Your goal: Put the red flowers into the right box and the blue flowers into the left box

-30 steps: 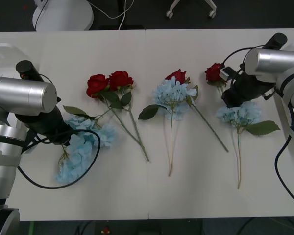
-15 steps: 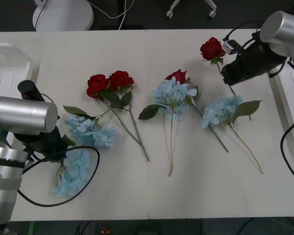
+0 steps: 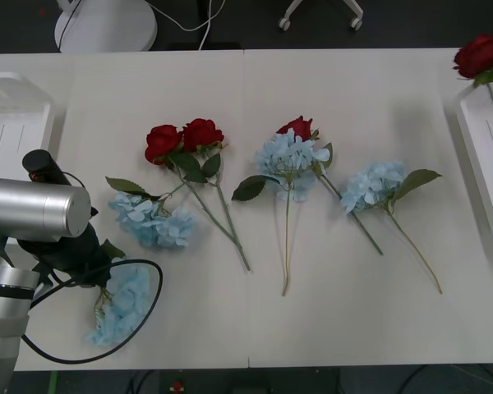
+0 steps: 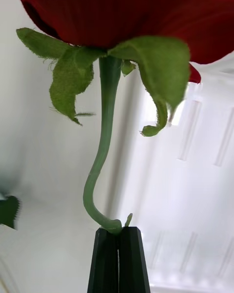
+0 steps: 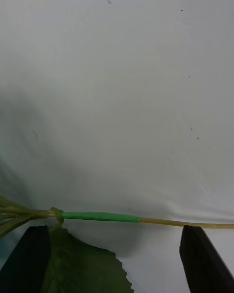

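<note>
My right gripper (image 4: 117, 230) is shut on the green stem of a red rose (image 4: 122, 10), held above the white right box (image 4: 195, 176). In the front view this rose (image 3: 479, 56) hangs at the far right, over the right box (image 3: 479, 156). My left gripper (image 5: 112, 227) is open and low over the table. The thin stem (image 5: 102, 217) of a blue flower (image 3: 119, 308) runs across between its fingers. My left arm (image 3: 37, 211) stands by the near-left edge, in front of the left box (image 3: 8, 123). On the table lie two red roses (image 3: 181, 138), a third (image 3: 298, 127), and more blue flowers (image 3: 152, 222).
A blue cluster (image 3: 292, 156) overlaps the middle rose's stem. Another blue flower (image 3: 374, 185) lies right of centre with its stem pointing to the near edge. A black cable (image 3: 140, 328) loops by the left arm. A white seam (image 3: 246, 287) divides the table.
My right arm has lifted the red rose and carried it back and right to the right box. The right-hand blue flower shifted and turned. My left arm slid slightly toward the near edge.
</note>
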You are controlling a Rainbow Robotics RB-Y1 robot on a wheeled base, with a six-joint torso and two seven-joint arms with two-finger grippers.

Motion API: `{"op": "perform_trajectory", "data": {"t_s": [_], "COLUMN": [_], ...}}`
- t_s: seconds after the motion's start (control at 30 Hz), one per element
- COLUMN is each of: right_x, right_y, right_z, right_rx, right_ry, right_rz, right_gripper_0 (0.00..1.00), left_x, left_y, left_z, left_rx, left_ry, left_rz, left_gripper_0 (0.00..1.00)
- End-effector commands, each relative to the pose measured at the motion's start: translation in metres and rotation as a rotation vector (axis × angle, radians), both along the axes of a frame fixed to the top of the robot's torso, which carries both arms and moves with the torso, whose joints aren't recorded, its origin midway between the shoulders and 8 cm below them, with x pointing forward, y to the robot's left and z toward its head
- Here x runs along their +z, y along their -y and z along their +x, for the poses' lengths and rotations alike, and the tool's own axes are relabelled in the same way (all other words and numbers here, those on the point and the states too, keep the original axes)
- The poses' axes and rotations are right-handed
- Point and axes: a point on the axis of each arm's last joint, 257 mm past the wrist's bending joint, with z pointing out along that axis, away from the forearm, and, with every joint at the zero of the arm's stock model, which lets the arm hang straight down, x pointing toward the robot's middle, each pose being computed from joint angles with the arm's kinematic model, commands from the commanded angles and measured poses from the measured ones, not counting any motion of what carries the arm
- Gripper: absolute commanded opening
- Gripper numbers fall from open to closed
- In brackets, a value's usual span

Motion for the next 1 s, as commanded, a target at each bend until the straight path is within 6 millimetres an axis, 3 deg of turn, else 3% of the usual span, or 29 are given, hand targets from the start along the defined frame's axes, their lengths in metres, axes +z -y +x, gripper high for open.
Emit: {"op": "perform_trajectory", "data": {"t_s": [0.03, 0.1, 0.13, 0.17, 0.23, 0.27, 0.4, 0.53, 0.73, 0.87, 0.9, 0.97, 1.0], "right_x": [0.047, 0.036, 0.032, 0.028, 0.015, 0.01, -0.015, -0.041, -0.072, -0.078, -0.077, -0.076, -0.076], "right_y": [0.067, 0.092, 0.1, 0.104, 0.119, 0.121, 0.13, 0.138, 0.133, 0.128, 0.127, 0.127, 0.128], "right_z": [-0.004, -0.009, -0.011, -0.012, -0.015, -0.015, -0.014, -0.019, -0.027, -0.026, -0.025, -0.024, -0.025], "right_rx": [-0.111, -0.149, -0.161, -0.168, -0.187, -0.189, -0.184, -0.193, -0.245, -0.255, -0.257, -0.263, -0.266], "right_ry": [0.081, 0.08, 0.083, 0.083, 0.088, 0.09, 0.093, 0.086, 0.064, 0.067, 0.07, 0.075, 0.077], "right_rz": [-0.11, -0.17, -0.187, -0.193, -0.234, -0.241, -0.308, -0.353, -0.339, -0.324, -0.319, -0.309, -0.308], "right_gripper_0": [0.0, 0.0, 0.0, 0.0, 0.0, 0.0, 0.0, 0.0, 0.0, 0.0, 0.02, 0.38, 0.44], "left_x": [0.003, 0.011, 0.016, 0.02, 0.042, 0.05, 0.099, 0.136, 0.153, 0.152, 0.15, 0.143, 0.141], "left_y": [-0.022, -0.021, -0.019, -0.019, -0.018, -0.018, -0.025, -0.034, -0.05, -0.061, -0.063, -0.065, -0.066], "left_z": [-0.009, -0.001, 0.004, 0.007, 0.02, 0.023, 0.036, 0.046, 0.039, 0.029, 0.026, 0.019, 0.017], "left_rx": [-0.047, -0.052, -0.054, -0.054, -0.052, -0.053, -0.09, -0.294, -0.773, -1.034, -1.118, -1.25, -1.271], "left_ry": [-0.013, 0.003, 0.012, 0.019, 0.043, 0.047, 0.063, 0.112, 0.159, 0.15, 0.142, 0.121, 0.115], "left_rz": [0.038, 0.031, 0.018, 0.008, -0.035, -0.045, -0.096, -0.096, 0.028, 0.128, 0.157, 0.193, 0.197], "left_gripper_0": [0.0, 0.01, 0.12, 0.31, 0.87, 1.0, 1.0, 1.0, 1.0, 1.0, 1.0, 1.0, 1.0]}}
